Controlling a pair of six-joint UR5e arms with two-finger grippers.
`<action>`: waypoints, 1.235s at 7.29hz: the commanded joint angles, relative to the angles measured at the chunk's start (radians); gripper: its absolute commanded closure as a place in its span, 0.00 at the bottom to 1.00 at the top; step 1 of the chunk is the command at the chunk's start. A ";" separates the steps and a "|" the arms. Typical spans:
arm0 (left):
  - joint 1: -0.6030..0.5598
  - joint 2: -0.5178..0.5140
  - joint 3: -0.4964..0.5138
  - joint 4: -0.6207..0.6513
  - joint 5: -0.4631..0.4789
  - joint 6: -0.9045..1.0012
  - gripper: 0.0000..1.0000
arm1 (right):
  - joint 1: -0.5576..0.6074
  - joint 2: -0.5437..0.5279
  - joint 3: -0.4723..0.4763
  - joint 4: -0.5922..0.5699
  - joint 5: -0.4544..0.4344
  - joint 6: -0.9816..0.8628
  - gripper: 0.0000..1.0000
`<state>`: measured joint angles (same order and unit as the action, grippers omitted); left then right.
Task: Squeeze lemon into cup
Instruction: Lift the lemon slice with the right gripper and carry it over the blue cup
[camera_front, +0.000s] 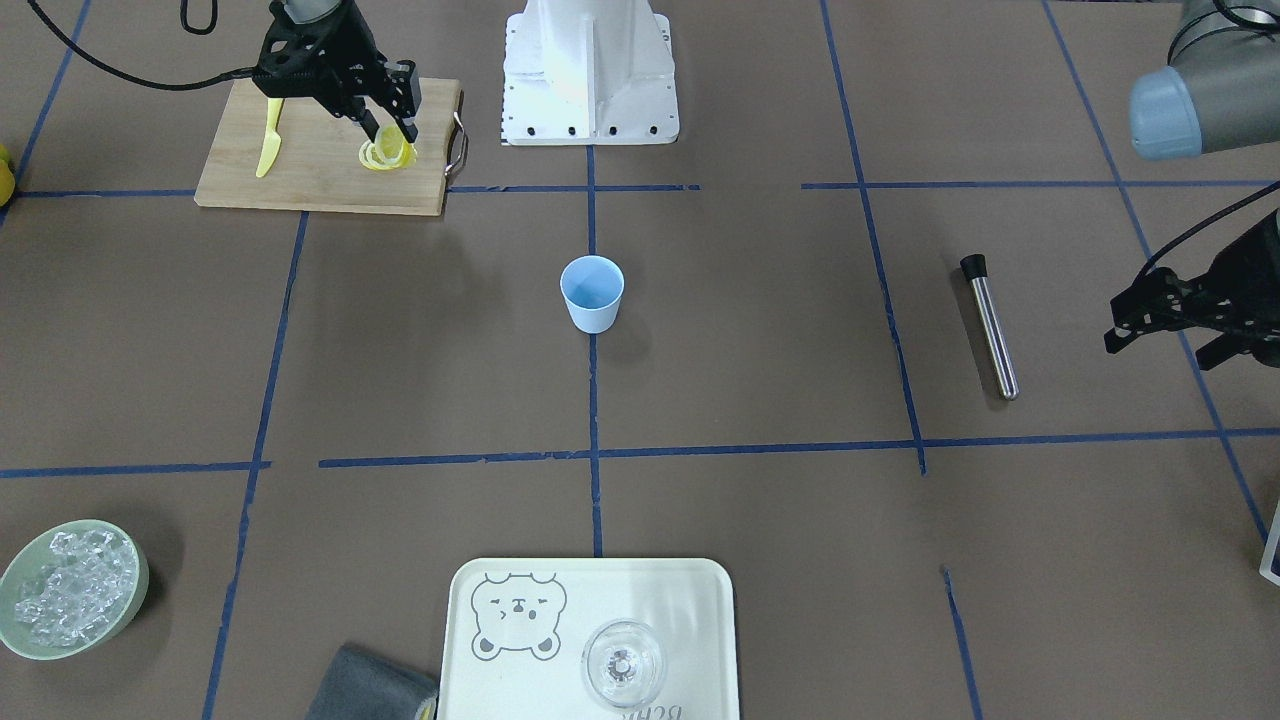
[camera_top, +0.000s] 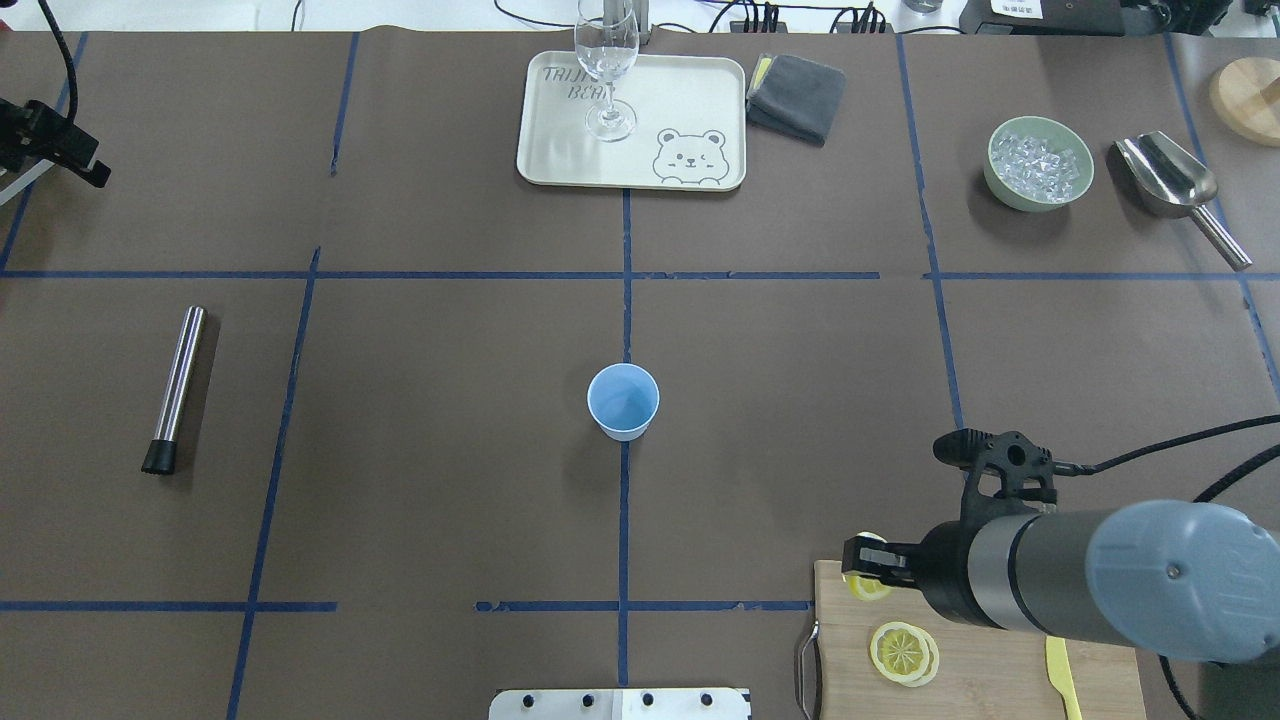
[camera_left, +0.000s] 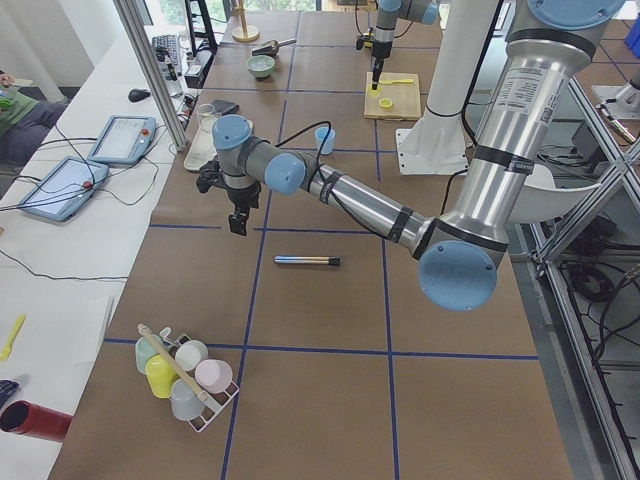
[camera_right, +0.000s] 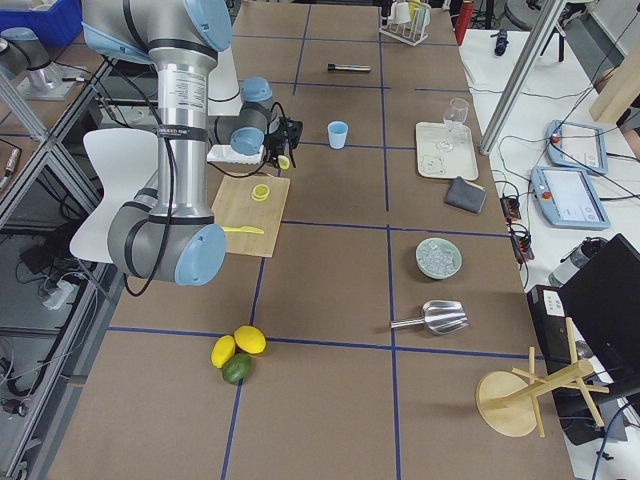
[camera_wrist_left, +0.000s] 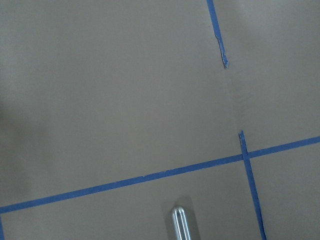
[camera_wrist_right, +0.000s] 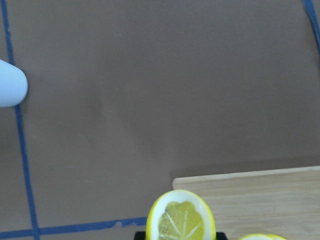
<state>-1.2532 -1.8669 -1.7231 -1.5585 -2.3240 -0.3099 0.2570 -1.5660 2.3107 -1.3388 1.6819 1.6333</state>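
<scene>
The brown desk (camera_top: 450, 450) is crossed by blue tape lines, and in the overhead view a wooden cutting board (camera_top: 985, 688) lies at its near right.

The right end effector (camera_front: 390, 128) is over the far left corner of that board. Its fingers are closed partway onto the lemon (camera_wrist_right: 182, 227), one on each side, and the fruit is carried clear of the wood.

The left end effector (camera_left: 238, 222) hangs over bare desk at the far left. It holds nothing and touches nothing. Its fingers stand fully open.

The cup (camera_top: 623, 400) stands upright on the centre tape line in the middle of the desk, well apart from both end effectors. Its long axis is vertical with the mouth up, and both its pale blue inside and its outside wall show.

The lemon is a small round piece with a yellow rind, a white ring of pith and a pale yellow-green cut face split by thin white lines. That cut face is turned toward the right wrist camera. It looks slightly taller than wide there, but no clear long axis shows. Two lemon slices (camera_top: 903, 652) lie flat and overlapping on the board, nearer than the held piece.
</scene>
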 joint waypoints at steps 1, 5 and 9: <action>0.000 0.000 0.000 0.000 0.000 0.000 0.00 | 0.097 0.291 -0.052 -0.234 0.021 -0.006 0.48; 0.000 0.002 0.002 0.000 0.000 0.000 0.00 | 0.180 0.697 -0.383 -0.332 0.009 -0.073 0.48; 0.000 0.000 0.002 -0.001 0.000 -0.018 0.00 | 0.188 0.813 -0.647 -0.208 0.004 -0.078 0.48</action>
<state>-1.2532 -1.8656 -1.7211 -1.5589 -2.3240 -0.3143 0.4444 -0.7660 1.7329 -1.5964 1.6873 1.5572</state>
